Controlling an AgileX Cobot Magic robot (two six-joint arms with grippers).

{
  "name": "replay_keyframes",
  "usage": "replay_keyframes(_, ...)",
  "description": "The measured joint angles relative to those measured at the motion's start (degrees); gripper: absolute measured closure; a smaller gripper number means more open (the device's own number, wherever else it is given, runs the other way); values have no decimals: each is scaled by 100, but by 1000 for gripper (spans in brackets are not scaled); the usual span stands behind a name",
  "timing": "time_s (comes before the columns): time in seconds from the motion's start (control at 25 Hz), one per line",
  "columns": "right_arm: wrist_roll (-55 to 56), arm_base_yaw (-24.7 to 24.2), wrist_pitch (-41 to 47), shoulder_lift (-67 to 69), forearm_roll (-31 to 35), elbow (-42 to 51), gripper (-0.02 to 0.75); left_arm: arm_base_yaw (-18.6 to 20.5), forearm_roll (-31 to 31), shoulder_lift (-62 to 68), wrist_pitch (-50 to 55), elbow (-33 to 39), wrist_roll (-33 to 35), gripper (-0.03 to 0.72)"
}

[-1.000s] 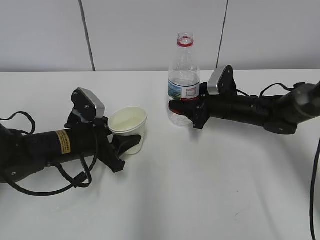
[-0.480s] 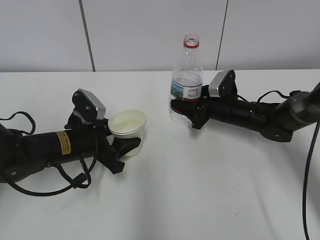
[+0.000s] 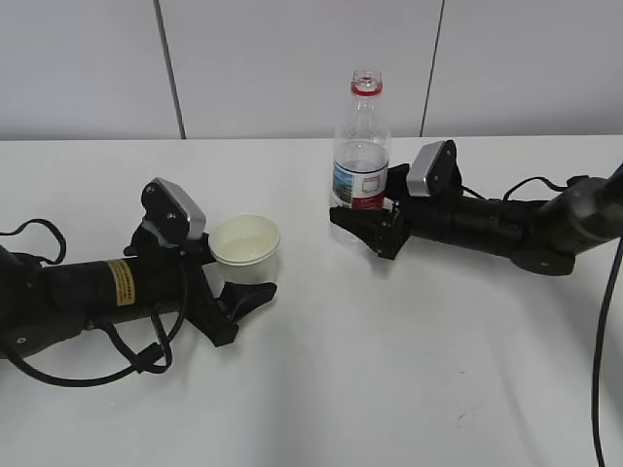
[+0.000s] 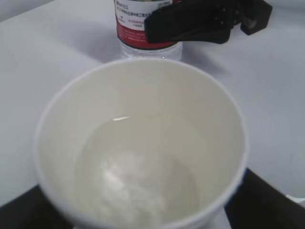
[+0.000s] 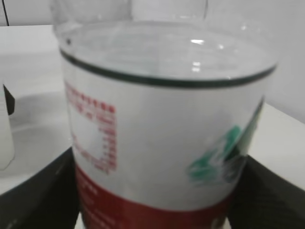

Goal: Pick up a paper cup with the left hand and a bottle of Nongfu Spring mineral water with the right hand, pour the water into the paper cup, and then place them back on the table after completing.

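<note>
Paper cup [image 3: 245,246] upright on counter [image 3: 389,370], water [image 4: 138,167] inside. Left hand [image 3: 238,292] spread wide around it. Bottle [image 3: 360,146] at cup's 2 o'clock; right hand [image 3: 365,222] apparently loose, fingers flanking base.

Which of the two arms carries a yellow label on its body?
The left hand, the arm beside the paper cup. The right hand at the bottle is plain black, without any label.

Paper cup [image 3: 245,245] stands left of bottle [image 3: 360,146] on table [image 3: 389,370].
</note>
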Motion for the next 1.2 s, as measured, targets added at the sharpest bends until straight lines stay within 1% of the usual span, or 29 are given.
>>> replay_keyframes(0.2,0,-266,-26,0,-591,0,141,186,8,-176,37,306,0,156)
replay_keyframes(0.48,104,-745,-39,0,-1178,0,143,495,21,-522,45,729,0,156)
replay_keyframes(0.64,103,-910,-39,0,-1259,0,143,654,21,-756,170,896,0,156)
replay_keyframes(0.76,103,-1011,-39,0,-1207,0,143,754,26,-921,523,941,0,156)
replay_keyframes(0.84,103,-1099,-39,0,-1075,0,143,813,6,-1015,694,941,0,156)
replay_keyframes(0.92,103,-1209,-39,0,-742,0,143,883,-154,-1110,736,941,0,156)
replay_keyframes(1.0,89,-1340,-39,5,-252,0,143,964,-473,-1180,736,941,81,156)
replay_keyframes(1.12,-118,-1497,-4,14,683,0,144,1120,-974,-1231,751,941,372,156)
replay_keyframes(1.2,-391,-1548,52,14,1425,0,144,1192,-1305,-1249,764,941,585,156)
